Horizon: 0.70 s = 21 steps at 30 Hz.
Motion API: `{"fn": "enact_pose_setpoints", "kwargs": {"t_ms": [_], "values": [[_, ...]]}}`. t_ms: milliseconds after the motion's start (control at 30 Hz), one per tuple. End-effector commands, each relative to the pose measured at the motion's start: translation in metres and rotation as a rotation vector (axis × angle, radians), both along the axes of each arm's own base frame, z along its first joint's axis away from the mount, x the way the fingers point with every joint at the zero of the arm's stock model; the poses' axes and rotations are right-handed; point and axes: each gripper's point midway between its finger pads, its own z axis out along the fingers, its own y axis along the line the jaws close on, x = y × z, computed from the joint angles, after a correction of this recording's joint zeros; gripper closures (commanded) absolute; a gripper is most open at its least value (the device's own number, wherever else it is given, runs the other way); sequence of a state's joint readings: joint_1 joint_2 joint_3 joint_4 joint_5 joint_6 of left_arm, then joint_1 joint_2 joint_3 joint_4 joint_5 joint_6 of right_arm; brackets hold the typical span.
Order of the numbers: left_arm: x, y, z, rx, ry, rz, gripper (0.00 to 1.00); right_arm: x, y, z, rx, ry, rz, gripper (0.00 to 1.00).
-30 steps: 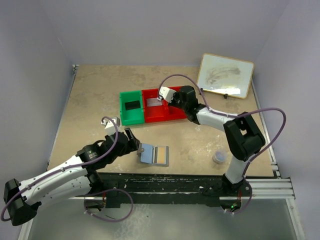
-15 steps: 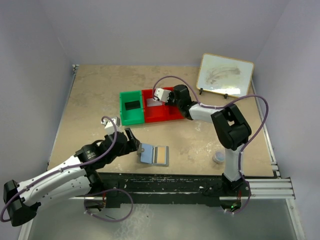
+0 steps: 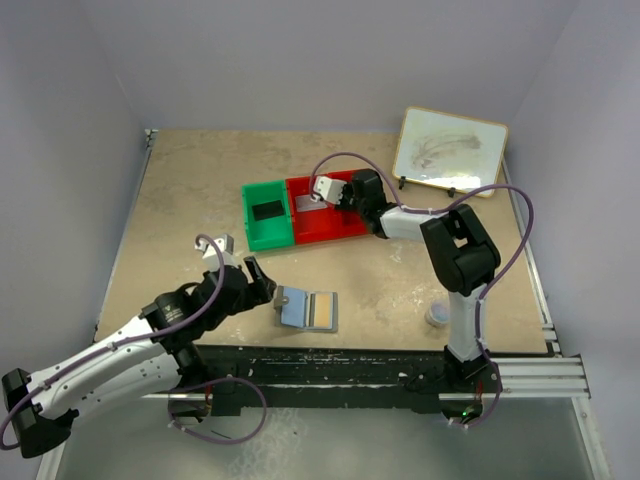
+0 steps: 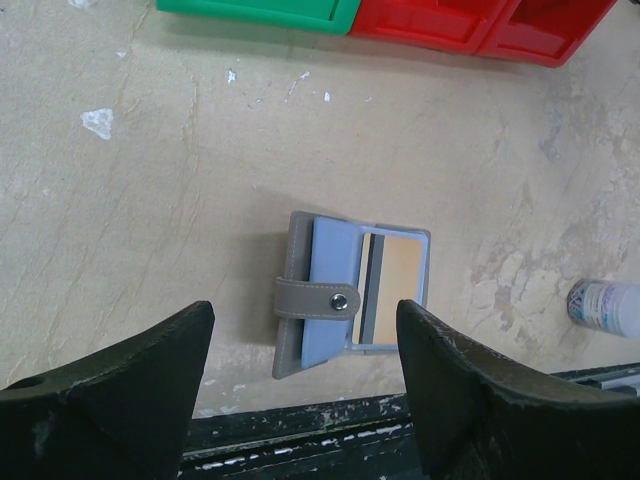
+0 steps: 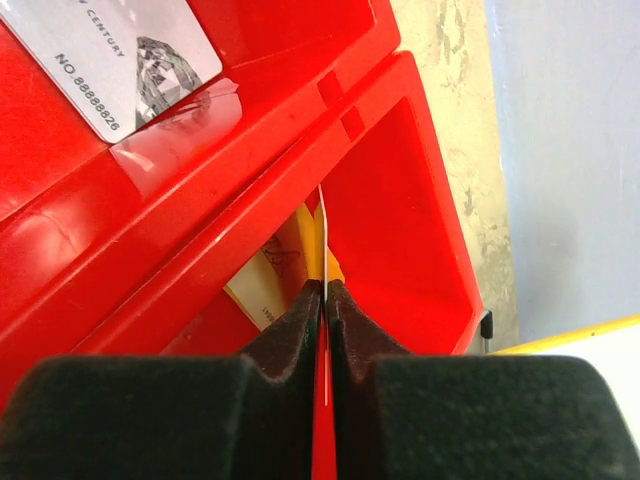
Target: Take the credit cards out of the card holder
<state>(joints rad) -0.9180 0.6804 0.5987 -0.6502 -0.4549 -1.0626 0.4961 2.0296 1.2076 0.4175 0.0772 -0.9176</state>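
Right gripper (image 5: pixel 322 300) pinches a card (image 5: pixel 323 235) edge-on, red bin (image 5: pixel 430 230) just below; release only once low inside. Left gripper (image 4: pixel 302 325) spread above card holder (image 4: pixel 352 295).

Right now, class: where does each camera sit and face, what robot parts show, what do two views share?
Top external: above, behind the bases, looking down on the table; both arms show.
Left wrist: on that arm, facing down at the card holder; open left end effector shows.
Right wrist: on that arm, facing the red bin; right end effector pinches a credit card.
Top and left wrist share the card holder.
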Motion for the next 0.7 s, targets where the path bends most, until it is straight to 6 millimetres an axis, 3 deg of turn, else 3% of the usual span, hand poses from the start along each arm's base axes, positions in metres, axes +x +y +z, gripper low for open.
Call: {"fn": "enact_pose_setpoints", "kwargs": {"t_ms": [0, 300, 367, 667], "values": [[0.005, 0.002, 0.017, -0.021, -0.033, 0.026, 0.28, 0.01, 0.008, 0.026, 0.036, -0.064, 0.039, 0.9], [0.004, 0.002, 0.022, -0.047, -0.04, 0.032, 0.28, 0.008, 0.009, 0.006, 0.001, 0.015, 0.06, 0.81], [0.004, 0.004, 0.023, -0.046, -0.041, 0.037, 0.27, 0.008, 0.008, 0.006, 0.004, 0.023, 0.063, 0.76], [0.003, 0.006, 0.017, -0.033, -0.031, 0.041, 0.27, 0.001, 0.002, 0.002, -0.006, 0.077, 0.083, 0.7]]}}
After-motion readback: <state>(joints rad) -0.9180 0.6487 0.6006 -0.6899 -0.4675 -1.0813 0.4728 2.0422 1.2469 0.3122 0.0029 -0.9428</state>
